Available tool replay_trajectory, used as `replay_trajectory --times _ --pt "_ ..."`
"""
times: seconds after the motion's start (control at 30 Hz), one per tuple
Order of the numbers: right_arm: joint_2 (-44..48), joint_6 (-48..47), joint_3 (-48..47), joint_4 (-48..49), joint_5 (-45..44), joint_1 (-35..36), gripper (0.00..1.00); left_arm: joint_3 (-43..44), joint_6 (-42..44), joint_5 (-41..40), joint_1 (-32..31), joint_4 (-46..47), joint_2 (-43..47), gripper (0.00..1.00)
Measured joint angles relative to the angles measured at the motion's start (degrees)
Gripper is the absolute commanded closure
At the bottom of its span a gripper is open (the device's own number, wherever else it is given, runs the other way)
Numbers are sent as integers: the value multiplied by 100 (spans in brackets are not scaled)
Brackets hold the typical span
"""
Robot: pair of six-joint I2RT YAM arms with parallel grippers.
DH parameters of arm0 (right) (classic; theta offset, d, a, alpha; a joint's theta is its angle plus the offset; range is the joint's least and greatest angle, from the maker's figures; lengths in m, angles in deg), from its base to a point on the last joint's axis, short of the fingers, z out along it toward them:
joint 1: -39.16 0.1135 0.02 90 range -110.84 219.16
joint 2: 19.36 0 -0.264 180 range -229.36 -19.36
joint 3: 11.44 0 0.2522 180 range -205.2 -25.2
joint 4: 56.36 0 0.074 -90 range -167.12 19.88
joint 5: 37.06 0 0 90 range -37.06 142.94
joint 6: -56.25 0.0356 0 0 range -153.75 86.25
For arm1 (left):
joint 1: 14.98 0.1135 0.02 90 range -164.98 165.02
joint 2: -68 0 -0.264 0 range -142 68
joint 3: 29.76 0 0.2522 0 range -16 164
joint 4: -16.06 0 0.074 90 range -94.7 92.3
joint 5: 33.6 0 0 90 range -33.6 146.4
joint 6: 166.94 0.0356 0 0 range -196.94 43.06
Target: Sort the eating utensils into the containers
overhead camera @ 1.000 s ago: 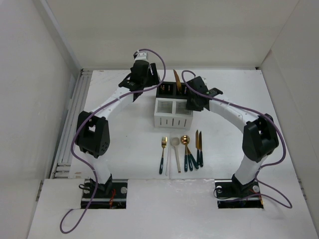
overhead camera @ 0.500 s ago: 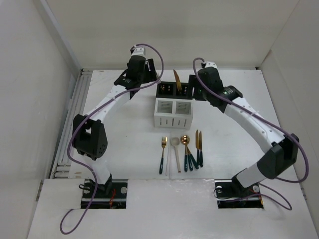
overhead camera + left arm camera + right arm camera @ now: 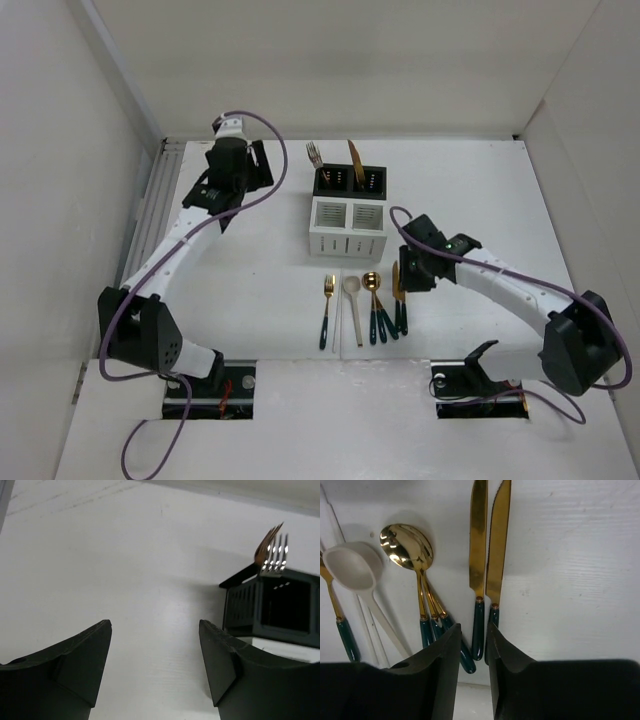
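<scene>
Right gripper (image 3: 473,630) now down over knives (image 3: 497,545)

The white table (image 3: 250,260) carried two containers at upper centre of the top view, the black caddy (image 3: 350,181) just behind the white caddy (image 3: 348,228). Below them lay a row, left to right: a green-handled gold fork (image 3: 326,310), a cream spoon (image 3: 353,305), overlapping green-handled gold spoons (image 3: 375,305), and two gold knives (image 3: 479,545) side by side.

One black caddy (image 3: 242,605), one white caddy (image 3: 348,232), two gold knives (image 3: 479,540), one cream spoon (image 3: 351,567)
</scene>
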Motion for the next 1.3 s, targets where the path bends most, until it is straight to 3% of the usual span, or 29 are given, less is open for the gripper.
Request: replay_trajectory --times 0.33,0.77,1.2,1.3 --pt "-656 540 140 -35 57 205 68 -1040 11 -2 -87 57 492 25" --pt "-205 1073 667 -120 -11 326 71 -1233 98 -192 -168 232 778 25" --pt "-688 1158 767 76 125 402 71 -1261 98 -234 -168 275 778 21" --pt "-922 1167 590 -9 151 402 95 -1261 98 -236 -168 278 778 21"
